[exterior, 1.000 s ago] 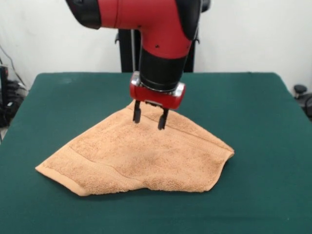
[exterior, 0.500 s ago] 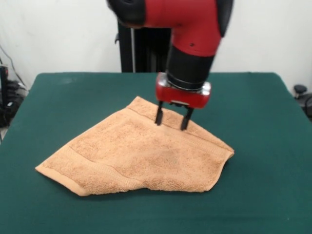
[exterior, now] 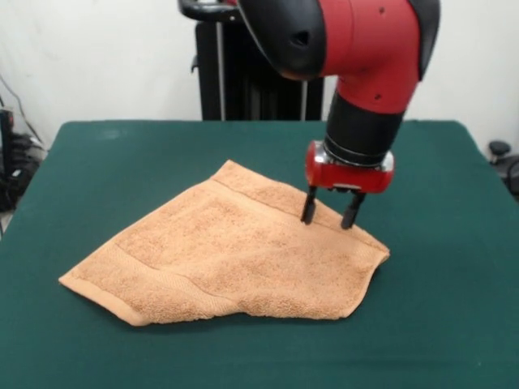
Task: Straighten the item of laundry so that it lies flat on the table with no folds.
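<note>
One towel (exterior: 235, 259), orange-tan, lies on the green table (exterior: 438, 324), left of centre and nearer the front. It is not flat: irregular outline, the near edge from bottom-left to bottom-right looks doubled, with a thick rolled lip at the front. How many layers lie underneath can't be made out. One ribbed band shows along the near-left side, another runs just inside the far-right edge. One pointed corner at far left-front, one at right, one peak at the back. The table's near edge and sides are cut off by the frame.

One gripper (exterior: 331, 214), red body with two black fingers (exterior: 308, 209), hangs above the towel's far-right edge, near the right corner. Fingers are spread apart, nothing between them. Tips are at or just above the cloth; whether they touch can't be told.

One red-and-black arm (exterior: 365, 49) comes down from the top, its upper part cut off. Behind it one black pedestal (exterior: 215, 73), partly hidden by the arm. White wall beyond. Dark clutter at the left and right edges, too small to identify.
</note>
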Robot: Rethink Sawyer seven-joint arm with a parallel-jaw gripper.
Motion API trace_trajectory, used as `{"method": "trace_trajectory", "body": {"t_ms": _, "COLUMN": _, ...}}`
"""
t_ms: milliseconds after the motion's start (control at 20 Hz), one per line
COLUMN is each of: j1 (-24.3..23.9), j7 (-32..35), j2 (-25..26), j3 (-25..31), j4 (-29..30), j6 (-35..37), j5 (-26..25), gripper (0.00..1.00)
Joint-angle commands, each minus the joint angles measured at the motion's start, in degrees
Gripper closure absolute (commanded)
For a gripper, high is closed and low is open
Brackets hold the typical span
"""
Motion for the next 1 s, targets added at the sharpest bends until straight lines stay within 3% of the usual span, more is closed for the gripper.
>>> {"method": "trace_trajectory", "body": {"t_ms": 50, "j1": 3.46, "j7": -3.56, "j2": 5.53, "j3": -1.25, "j4": -4.07, "j6": 1.24, "j5": -2.16, "gripper": 0.00}}
{"method": "trace_trajectory", "body": {"t_ms": 250, "j1": 2.62, "j7": -6.27, "j2": 6.56, "j3": -0.44, "j4": -6.17, "j6": 3.66, "j5": -0.34, "gripper": 0.00}}
{"method": "trace_trajectory", "body": {"t_ms": 650, "j1": 1.72, "j7": -7.99, "j2": 8.52, "j3": 0.16, "j4": -8.27, "j6": 1.28, "j5": -1.40, "gripper": 0.00}}
{"method": "trace_trajectory", "body": {"t_ms": 1000, "j1": 2.66, "j7": -4.72, "j2": 6.03, "j3": -1.59, "j4": -3.04, "j6": 1.44, "j5": -0.42, "gripper": 0.00}}
